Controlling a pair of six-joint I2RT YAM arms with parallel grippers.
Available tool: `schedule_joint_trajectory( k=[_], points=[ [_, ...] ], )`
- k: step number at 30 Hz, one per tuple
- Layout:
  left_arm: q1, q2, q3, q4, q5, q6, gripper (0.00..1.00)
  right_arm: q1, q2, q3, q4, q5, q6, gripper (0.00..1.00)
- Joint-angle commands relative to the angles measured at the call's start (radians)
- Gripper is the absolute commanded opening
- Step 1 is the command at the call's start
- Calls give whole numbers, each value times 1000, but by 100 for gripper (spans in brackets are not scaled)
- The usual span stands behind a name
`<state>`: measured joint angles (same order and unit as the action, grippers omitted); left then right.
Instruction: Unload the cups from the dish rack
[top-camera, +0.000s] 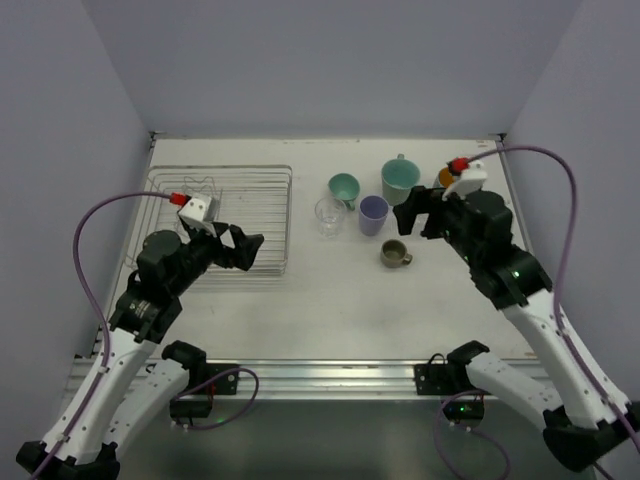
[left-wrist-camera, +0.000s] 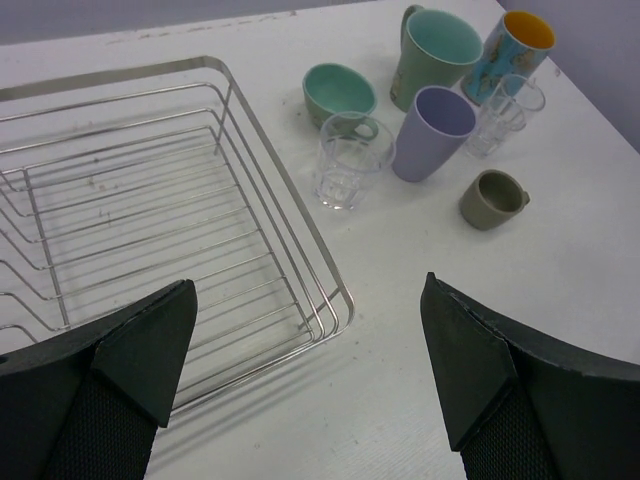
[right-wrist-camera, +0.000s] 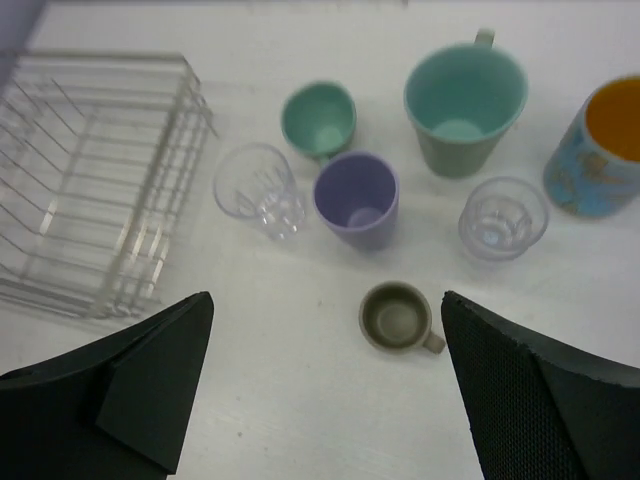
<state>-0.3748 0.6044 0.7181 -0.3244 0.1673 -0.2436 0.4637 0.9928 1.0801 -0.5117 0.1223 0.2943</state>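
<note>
The silver wire dish rack (top-camera: 268, 190) stands at the left, and no cup shows inside it (left-wrist-camera: 235, 180). The cups stand in a group on the table to its right: a small mint cup (right-wrist-camera: 318, 118), a big mint mug (right-wrist-camera: 465, 95), a blue mug with orange inside (right-wrist-camera: 605, 150), a lavender cup (right-wrist-camera: 356, 198), two clear glasses (right-wrist-camera: 258, 190) (right-wrist-camera: 503, 217) and a small beige cup (right-wrist-camera: 396, 316). My right gripper (right-wrist-camera: 326, 298) hangs open over the table, near the beige cup, holding nothing. My left gripper (left-wrist-camera: 308, 290) is open above the rack's near right corner.
Grey walls close in the table (top-camera: 330, 300) on the left, back and right. The blue mug stands close to the table's right edge (top-camera: 505, 190). A metal rail (top-camera: 330, 375) with both arm bases runs along the near edge.
</note>
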Motion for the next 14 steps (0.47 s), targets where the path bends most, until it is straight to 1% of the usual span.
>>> schedule_joint_trajectory(
  k=[1, 3, 4, 8, 9, 12, 14],
  points=[
    [-4, -5, 115, 10, -92, -9, 100, -4, -237, -31, 62, 65, 8, 99],
    [-4, -8, 141, 13, -129, -23, 100, -5, -337, -40, 85, 86, 11, 99],
    [-4, -11, 173, 15, -143, -26, 100, -4, -427, -45, 94, 92, 11, 99],
    [-4, -25, 245, 15, -216, -19, 100, -5, -571, -78, 121, 109, 16, 99],
    [-4, -34, 256, 16, -244, -17, 100, -4, -588, -98, 121, 126, 19, 99],
    [-4, -57, 245, 28, -262, -13, 100, -4, -620, -164, 143, 146, 25, 99],
    [-4, -75, 196, 65, -265, -14, 100, -4, -620, -192, 174, 137, 46, 99]
  ],
)
